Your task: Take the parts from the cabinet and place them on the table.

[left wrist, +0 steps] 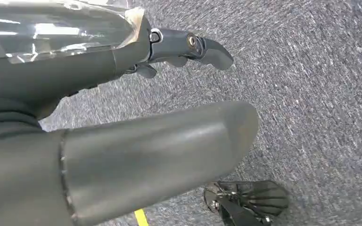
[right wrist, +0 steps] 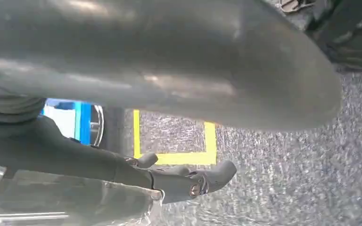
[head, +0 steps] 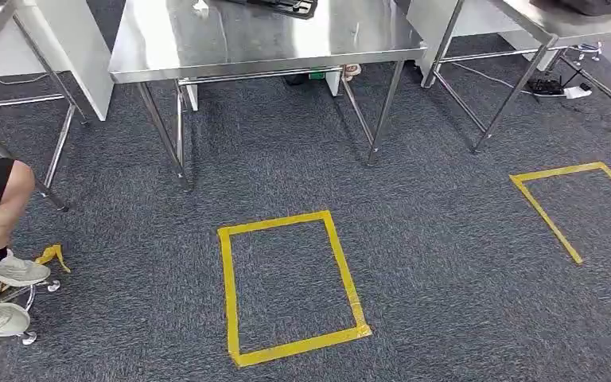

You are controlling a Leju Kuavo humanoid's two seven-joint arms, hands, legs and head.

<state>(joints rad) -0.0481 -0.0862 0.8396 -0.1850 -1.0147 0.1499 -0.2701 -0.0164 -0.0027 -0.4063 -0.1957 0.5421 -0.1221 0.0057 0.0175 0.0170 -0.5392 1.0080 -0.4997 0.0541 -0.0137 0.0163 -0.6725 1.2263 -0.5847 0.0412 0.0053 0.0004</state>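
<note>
A steel table [head: 262, 40] stands ahead of me at the far side of the grey carpet, with a dark tray [head: 282, 6] on its back edge. My left hand [left wrist: 160, 146] hangs over the carpet, its thick thumb apart from the dark fingers [left wrist: 202, 47], with nothing between them. My right hand [right wrist: 179, 61] hangs the same way, fingers [right wrist: 193, 181] stretched out and holding nothing. A shiny clear film [left wrist: 52, 28] lies along the back of each hand.
A yellow tape rectangle [head: 286, 286] marks the floor before the table, and a second one [head: 573, 199] lies to the right. A person's leg [head: 0, 199] and a wheeled stool [head: 0, 318] are at the left. Another steel table [head: 573, 24] and cables [head: 561, 86] sit at the back right.
</note>
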